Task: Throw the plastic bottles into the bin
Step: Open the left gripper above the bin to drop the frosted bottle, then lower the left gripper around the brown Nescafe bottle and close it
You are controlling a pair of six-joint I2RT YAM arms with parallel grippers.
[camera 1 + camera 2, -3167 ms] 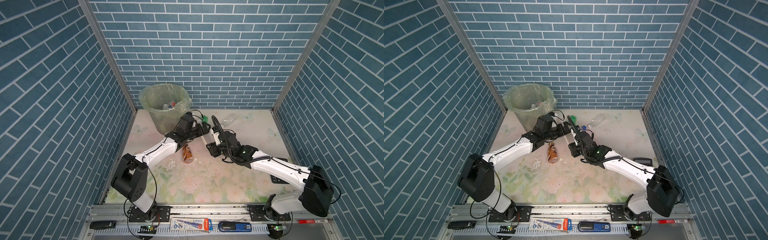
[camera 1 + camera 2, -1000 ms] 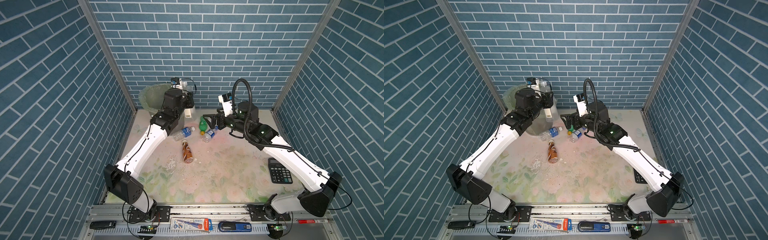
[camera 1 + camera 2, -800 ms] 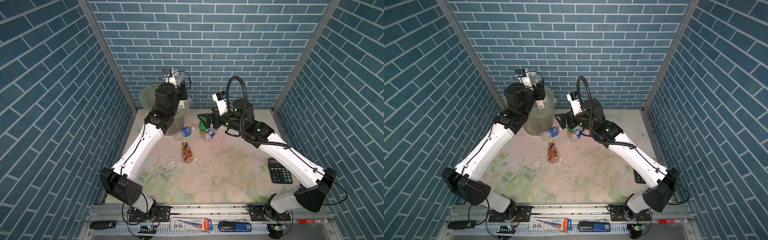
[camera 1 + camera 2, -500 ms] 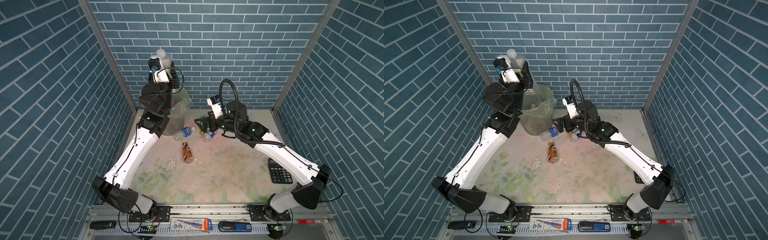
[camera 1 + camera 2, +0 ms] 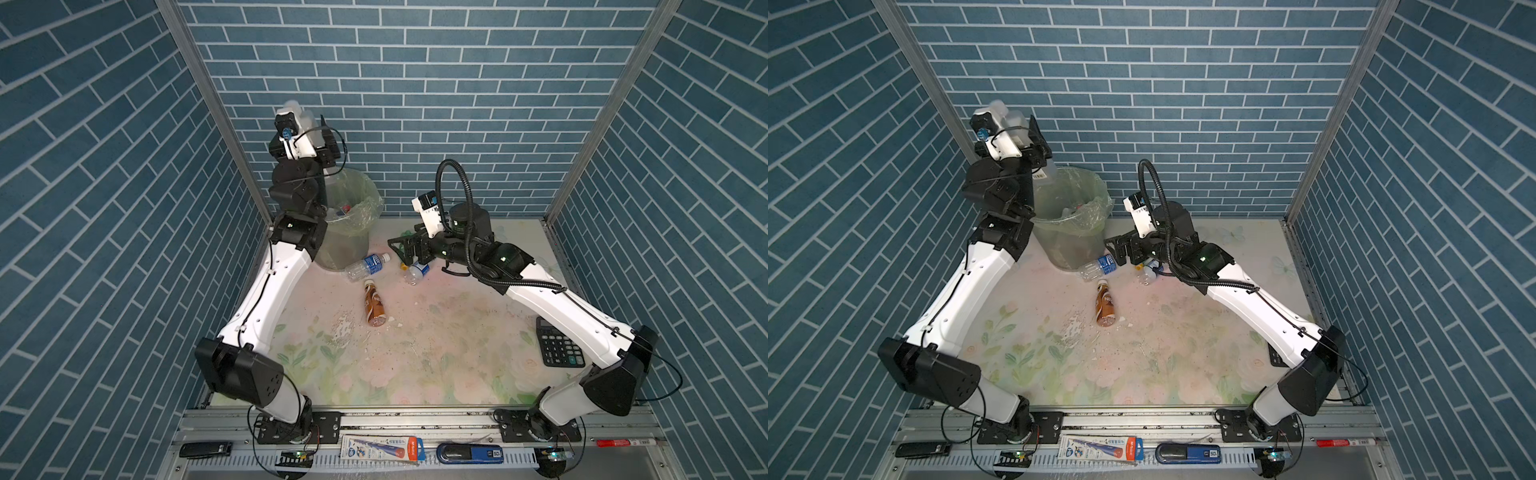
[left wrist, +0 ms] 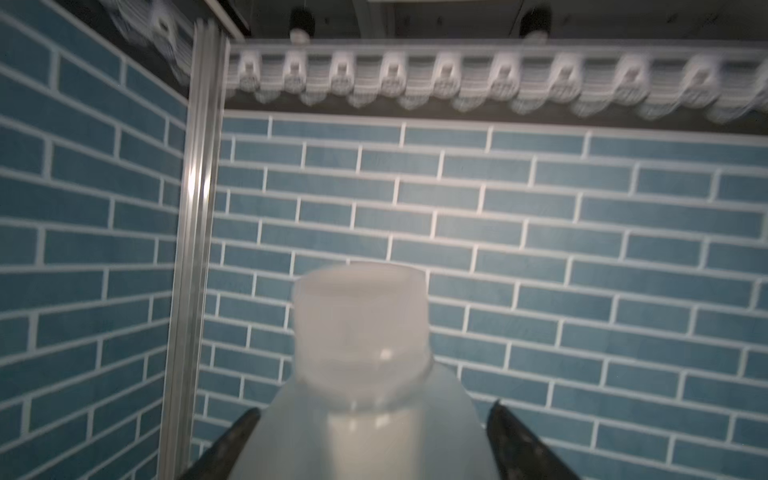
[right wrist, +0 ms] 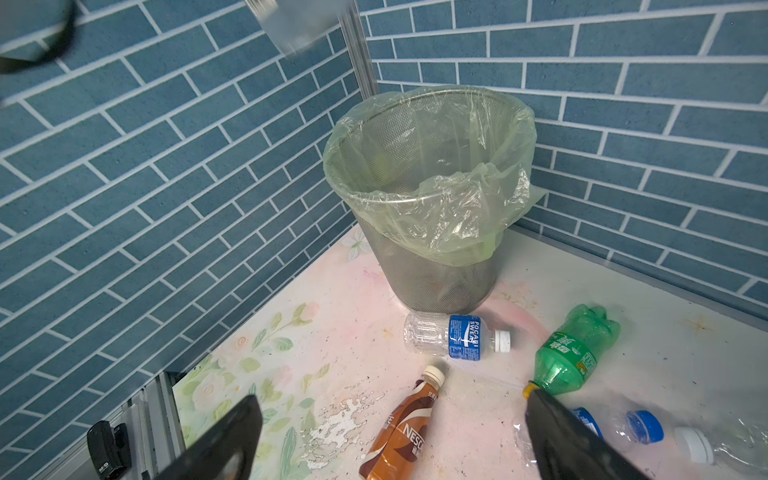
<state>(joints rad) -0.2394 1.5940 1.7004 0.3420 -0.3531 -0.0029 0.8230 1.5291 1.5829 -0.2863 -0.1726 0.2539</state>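
My left gripper (image 6: 372, 409) is raised high over the bin (image 5: 345, 245), its jaws spread. A milky white-capped bottle (image 6: 361, 332) stands between them, with a gap showing on one side. In a top view that bottle (image 5: 1013, 120) is blurred and reaches down towards the bin's rim. My right gripper (image 7: 392, 401) hovers open and empty, well above the table beside the bin (image 7: 440, 274). Below it lie a clear blue-labelled bottle (image 7: 457, 336), a brown bottle (image 7: 405, 432), a green bottle (image 7: 573, 353) and a crushed clear bottle with a blue cap (image 7: 640, 428).
A black calculator (image 5: 559, 347) lies at the table's right edge under my right arm. Blue brick walls close in the table on three sides, with the bin in the back left corner. Small tools lie on the front rail (image 5: 382, 446).
My left arm has swung up from beside the bin to high above it with the white bottle, and its jaws have just spread. My right gripper has risen higher above the lying bottles.
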